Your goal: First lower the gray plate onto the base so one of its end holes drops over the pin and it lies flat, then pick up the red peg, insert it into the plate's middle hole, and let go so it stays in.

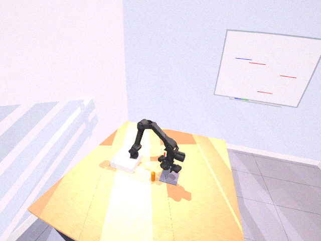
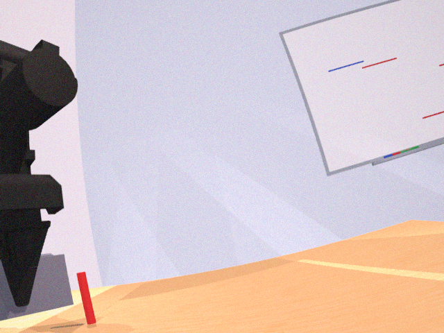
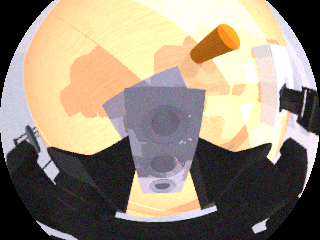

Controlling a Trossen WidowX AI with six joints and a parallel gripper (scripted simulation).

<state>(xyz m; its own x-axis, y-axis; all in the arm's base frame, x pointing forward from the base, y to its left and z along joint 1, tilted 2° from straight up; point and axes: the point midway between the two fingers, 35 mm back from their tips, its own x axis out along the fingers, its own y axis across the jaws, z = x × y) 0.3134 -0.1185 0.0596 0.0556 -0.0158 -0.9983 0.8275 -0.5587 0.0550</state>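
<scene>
My gripper (image 1: 167, 169) (image 3: 160, 134) is shut on the gray plate (image 1: 165, 172) (image 2: 55, 281) (image 3: 145, 107). The plate is held over the gray base (image 1: 169, 181) (image 3: 114, 106), turned at an angle to it in the wrist view. Three round holes show in a row along the plate. The base's pin is hidden, and I cannot tell whether the plate touches it. The red peg (image 1: 164, 153) (image 2: 86, 299) stands upright on the table, apart from the plate, and is hidden in the wrist view.
An orange cylinder (image 1: 153, 176) (image 3: 215, 44) stands close beside the base. The white block (image 1: 124, 163) (image 3: 268, 82) under the arm is further off on the same side. The wooden table (image 1: 132, 207) (image 2: 286, 304) carries everything, with bands of light and shadow across it.
</scene>
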